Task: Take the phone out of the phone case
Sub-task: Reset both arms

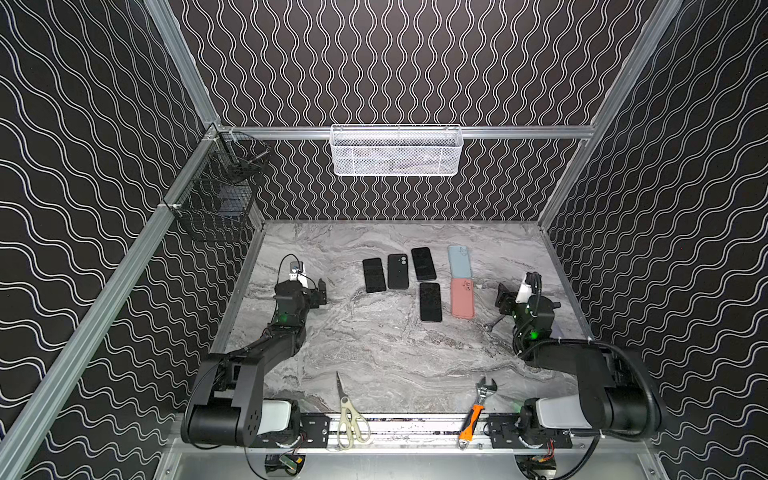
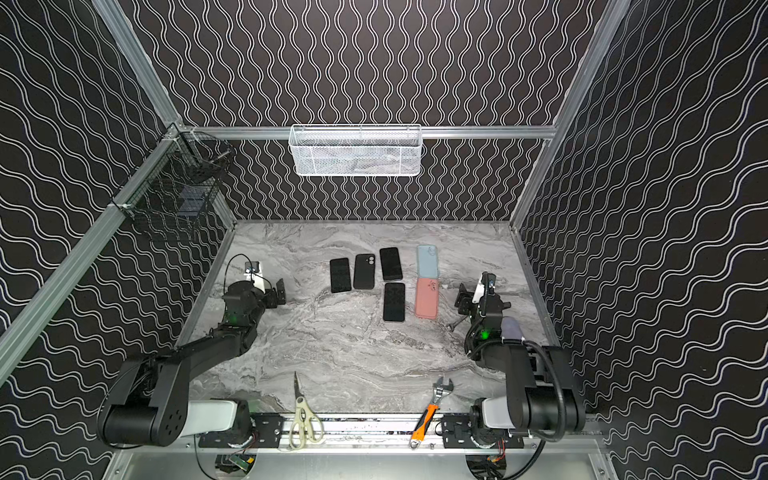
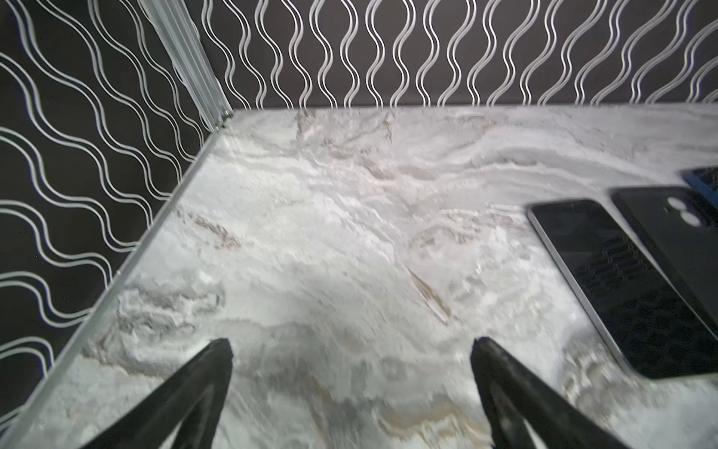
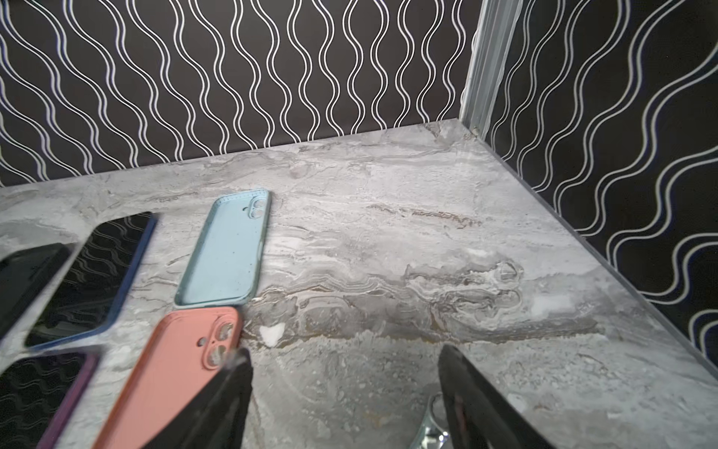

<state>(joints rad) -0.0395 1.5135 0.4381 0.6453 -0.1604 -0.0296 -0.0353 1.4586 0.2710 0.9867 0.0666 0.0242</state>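
Two cased phones lie screen up mid-table: one in a blue phone case (image 1: 423, 263) (image 4: 93, 272), one in a purple phone case (image 1: 430, 302) (image 4: 35, 396). Left of them are a bare phone (image 1: 374, 275) (image 3: 629, 287) and a black case (image 1: 397, 271) (image 3: 684, 241). A light blue case (image 1: 459, 261) (image 4: 229, 252) and a pink case (image 1: 462, 298) (image 4: 178, 369) lie to the right. My left gripper (image 1: 320, 293) (image 3: 349, 344) is open over bare table, left of the bare phone. My right gripper (image 1: 502, 297) (image 4: 345, 350) is open just right of the pink case, holding nothing.
A small metal spanner (image 1: 492, 324) (image 4: 431, 423) lies on the table (image 1: 374, 353) under my right gripper. Scissors (image 1: 347, 415) and an orange-handled adjustable wrench (image 1: 476, 411) lie at the front edge. A white mesh basket (image 1: 395, 151) and a black wire basket (image 1: 220, 195) hang on the walls.
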